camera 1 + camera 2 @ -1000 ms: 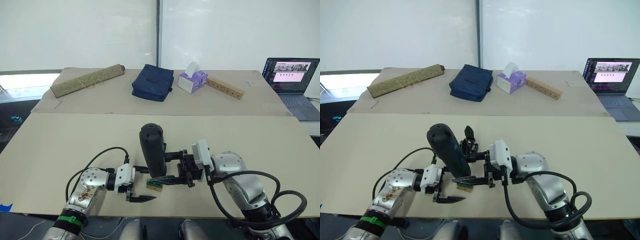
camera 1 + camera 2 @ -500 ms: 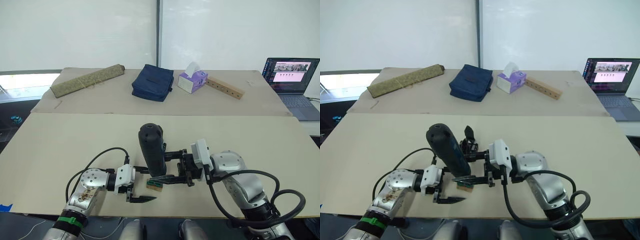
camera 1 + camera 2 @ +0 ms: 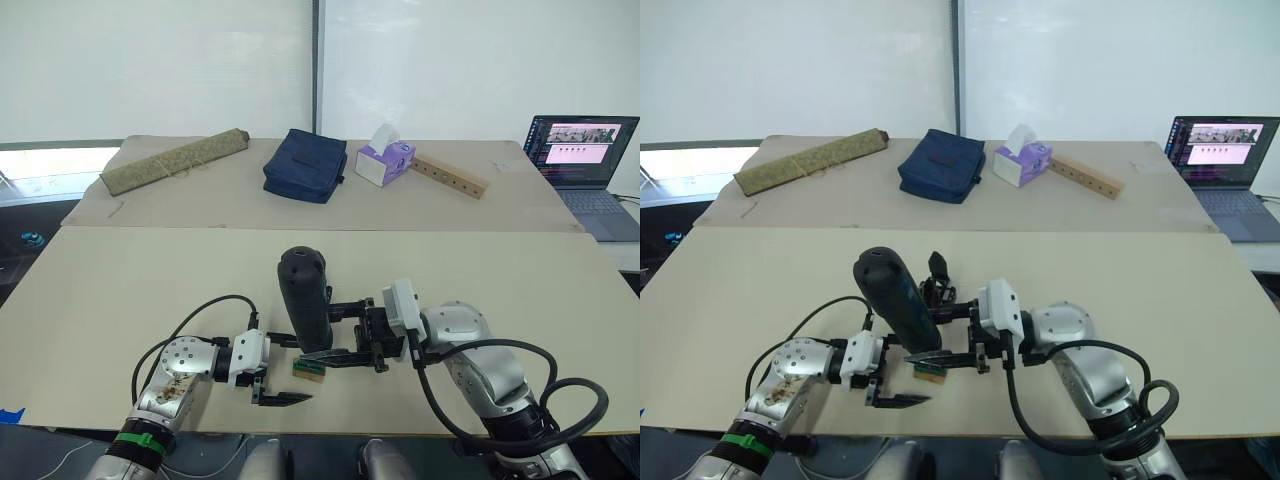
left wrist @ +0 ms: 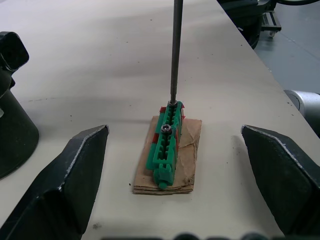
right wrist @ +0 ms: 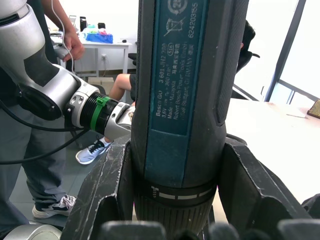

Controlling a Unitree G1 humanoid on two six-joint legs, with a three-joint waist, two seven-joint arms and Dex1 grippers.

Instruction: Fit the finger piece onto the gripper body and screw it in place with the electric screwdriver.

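My right hand (image 3: 345, 330) is clamped on the electric screwdriver (image 3: 304, 298), its bit on the green block (image 4: 166, 139) on the desk (image 3: 120, 290). My left hand (image 3: 277, 372) flanks the block, fingers (image 4: 55, 192) apart. The gripper body (image 3: 937, 285) sits just behind the screwdriver.

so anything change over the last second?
Nothing visibly changed. The right gripper stays shut on the electric screwdriver, held upright with its bit on a screw in the small green-and-tan block. The left gripper stays open around that block, not touching it. The gripper body sits behind the screwdriver as before.
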